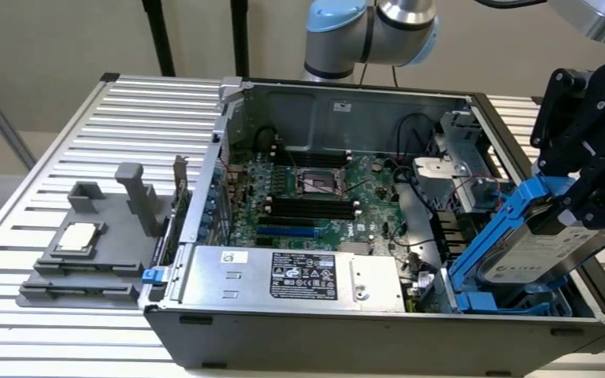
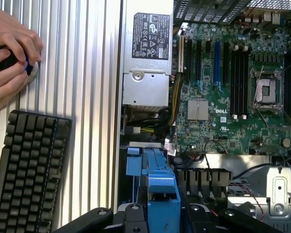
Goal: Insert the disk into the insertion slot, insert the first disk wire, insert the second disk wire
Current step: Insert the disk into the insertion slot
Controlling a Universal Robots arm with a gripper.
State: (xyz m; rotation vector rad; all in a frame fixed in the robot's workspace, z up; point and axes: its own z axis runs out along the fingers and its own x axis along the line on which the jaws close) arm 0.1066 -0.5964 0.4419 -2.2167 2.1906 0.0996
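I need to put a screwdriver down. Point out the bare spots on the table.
Bare slats of the table beyond the grey fixture, beside the case; also between keyboard and case. Crowded: drive corner, where the claw holds the disk.

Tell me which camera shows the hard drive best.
The exterior view. There the hard drive shows its labelled side and blue frame, tilted in the gripper over the open computer case. The wrist view shows the blue frame end-on, with the drive's face hidden.
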